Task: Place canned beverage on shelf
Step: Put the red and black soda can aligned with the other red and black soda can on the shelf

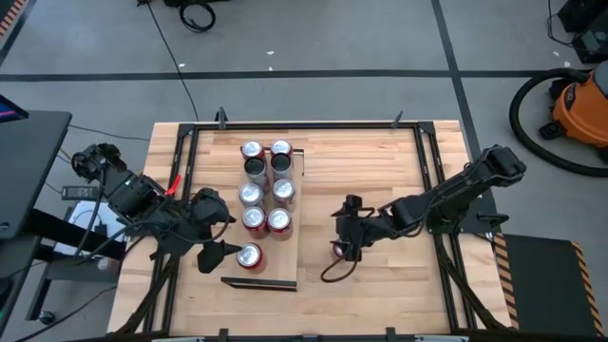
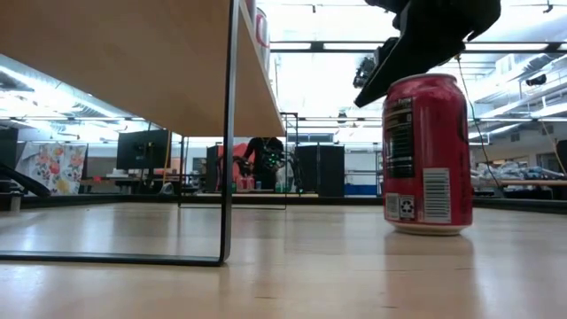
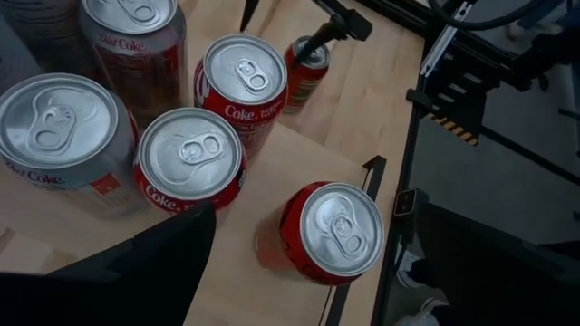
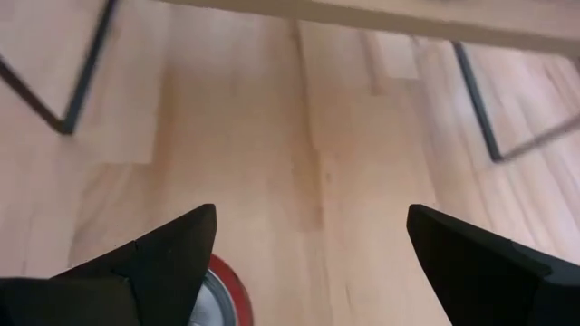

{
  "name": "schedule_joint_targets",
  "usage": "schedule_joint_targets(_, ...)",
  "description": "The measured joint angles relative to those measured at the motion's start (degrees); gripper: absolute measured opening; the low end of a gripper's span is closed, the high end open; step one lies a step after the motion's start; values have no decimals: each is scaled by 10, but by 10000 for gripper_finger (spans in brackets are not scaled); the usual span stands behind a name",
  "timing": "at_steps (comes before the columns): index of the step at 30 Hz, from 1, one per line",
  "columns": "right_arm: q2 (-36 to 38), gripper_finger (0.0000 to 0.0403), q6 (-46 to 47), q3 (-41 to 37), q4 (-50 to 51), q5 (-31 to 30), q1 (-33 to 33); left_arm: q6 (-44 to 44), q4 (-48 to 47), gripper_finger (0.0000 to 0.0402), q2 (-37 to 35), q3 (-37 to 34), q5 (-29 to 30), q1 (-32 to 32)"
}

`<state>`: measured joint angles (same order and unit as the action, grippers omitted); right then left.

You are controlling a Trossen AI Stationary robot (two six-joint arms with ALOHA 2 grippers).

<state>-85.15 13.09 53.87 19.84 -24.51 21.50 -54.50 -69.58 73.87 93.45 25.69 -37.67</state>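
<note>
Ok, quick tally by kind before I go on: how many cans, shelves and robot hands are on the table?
Cans: 10 (9 on the shelf, 1 on the tabletop)
Shelf: 1
Robot hands: 2 (left hand, right hand)
Total: 13

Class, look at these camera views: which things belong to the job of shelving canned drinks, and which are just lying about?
Job:
- shelf
- soda cans on the shelf
- red can on the tabletop
- right end effector, open above that can
- left end effector, open beside the shelf

Lying about:
- orange shop vacuum
- floor cables
</note>
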Motion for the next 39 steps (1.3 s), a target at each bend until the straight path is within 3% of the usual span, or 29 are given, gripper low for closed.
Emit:
schedule_joint_targets(8,26,373,62,-1,74,-24,0,-2,0,388,0,0,0,0)
schedule_joint_targets(16,78,373,134,-6,216,-38,0,-2,0,388,0,0,0,0)
schedule_joint_targets(22,148,373,153,-6,222,-46,1,-2,0,388,0,0,0,0)
schedule_joint_targets(26,174,373,168,-11,210,-11,18,-5,0,388,0,0,0,0)
schedule_joint_targets(31,166,373,230,-25,181,-39,79,-15,0,389,0,0,-1,0)
schedule_joint_targets(39,73,373,219,-29,130,-55,122,-14,0,388,0,0,-5,0)
